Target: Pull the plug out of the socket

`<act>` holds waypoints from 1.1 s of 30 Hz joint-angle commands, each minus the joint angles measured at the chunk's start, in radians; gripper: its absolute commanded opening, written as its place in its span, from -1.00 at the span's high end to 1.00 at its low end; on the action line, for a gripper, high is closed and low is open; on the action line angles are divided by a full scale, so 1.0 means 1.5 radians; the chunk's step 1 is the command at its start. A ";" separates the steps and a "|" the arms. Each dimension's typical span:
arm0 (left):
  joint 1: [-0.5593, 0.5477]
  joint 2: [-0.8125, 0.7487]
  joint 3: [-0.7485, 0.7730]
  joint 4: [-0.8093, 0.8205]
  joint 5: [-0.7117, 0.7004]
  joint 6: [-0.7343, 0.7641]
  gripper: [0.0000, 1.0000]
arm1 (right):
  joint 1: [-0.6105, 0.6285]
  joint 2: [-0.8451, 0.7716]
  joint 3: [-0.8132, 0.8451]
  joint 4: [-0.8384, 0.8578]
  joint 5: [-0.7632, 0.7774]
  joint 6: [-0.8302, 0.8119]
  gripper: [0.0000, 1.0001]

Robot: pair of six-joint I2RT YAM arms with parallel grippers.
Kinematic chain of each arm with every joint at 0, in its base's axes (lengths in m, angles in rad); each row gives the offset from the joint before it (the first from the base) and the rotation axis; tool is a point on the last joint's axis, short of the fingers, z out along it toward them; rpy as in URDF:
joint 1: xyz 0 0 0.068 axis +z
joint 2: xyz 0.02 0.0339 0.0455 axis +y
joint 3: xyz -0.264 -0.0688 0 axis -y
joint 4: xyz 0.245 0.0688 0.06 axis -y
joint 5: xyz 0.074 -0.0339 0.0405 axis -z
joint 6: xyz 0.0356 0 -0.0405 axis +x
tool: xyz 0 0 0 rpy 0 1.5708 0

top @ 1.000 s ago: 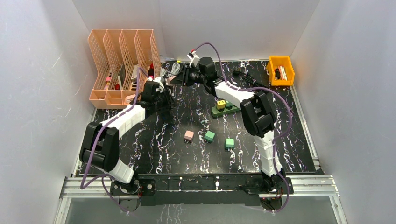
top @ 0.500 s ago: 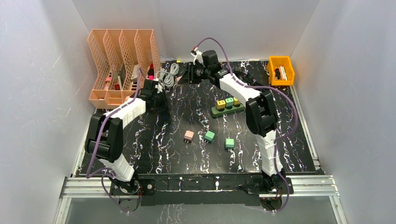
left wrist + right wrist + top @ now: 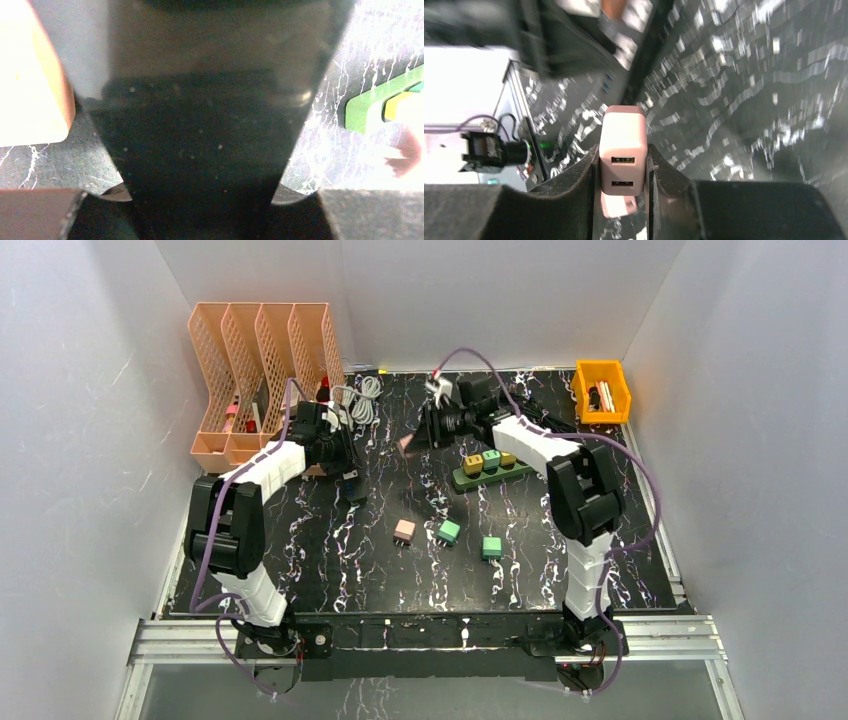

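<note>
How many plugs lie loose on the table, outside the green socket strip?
3, in a row: a pink plug left, a green plug in the middle, a second green plug right. Others may be hidden. The right gripper holds a fourth plug, pink.

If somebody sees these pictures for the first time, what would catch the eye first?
The pink plug clamped in the right pincer, held above the table's far half. Next, the green socket strip just right of it, with three plugs seated, and the orange file rack at far left.
</note>
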 commanded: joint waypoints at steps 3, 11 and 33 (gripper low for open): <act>-0.001 -0.017 0.043 -0.062 -0.030 0.069 0.36 | 0.032 0.054 -0.040 -0.147 -0.042 -0.111 1.00; 0.002 -0.038 0.047 -0.137 -0.112 0.073 -0.40 | 0.071 0.109 0.024 -0.231 -0.006 -0.172 0.69; 0.005 -0.224 0.105 -0.074 -0.279 0.089 -0.97 | -0.178 -0.356 -0.239 0.019 0.361 0.146 -0.97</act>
